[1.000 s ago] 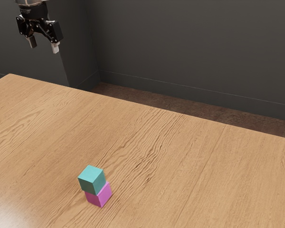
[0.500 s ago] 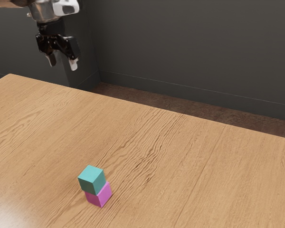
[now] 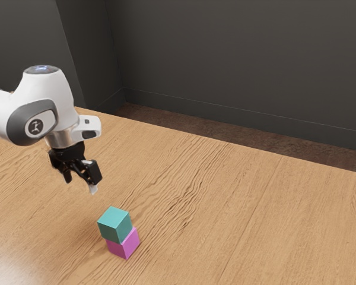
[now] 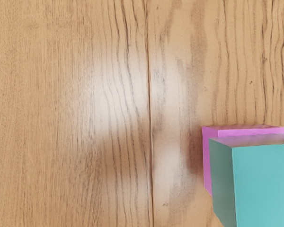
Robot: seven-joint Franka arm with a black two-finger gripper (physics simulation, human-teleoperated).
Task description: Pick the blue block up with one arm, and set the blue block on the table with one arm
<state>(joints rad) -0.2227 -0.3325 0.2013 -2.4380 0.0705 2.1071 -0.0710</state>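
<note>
My gripper (image 3: 80, 183) hangs open over the table, above and toward the exterior view's left of the stacked blocks, holding nothing. The blue block (image 3: 114, 225), a teal cube, rests on top of a magenta block (image 3: 124, 244), slightly offset from it. In the wrist view, the blue block (image 4: 262, 184) looms large, with the magenta block (image 4: 207, 161) partly hidden beneath it.
The wooden table (image 3: 243, 208) spreads around the stack, its far edge running below a dark wall (image 3: 237, 59). The white arm comes in from the exterior view's left.
My open gripper has come down toward the table and a little toward the exterior view's right, nearer the stack. The two blocks have stayed where they were.
</note>
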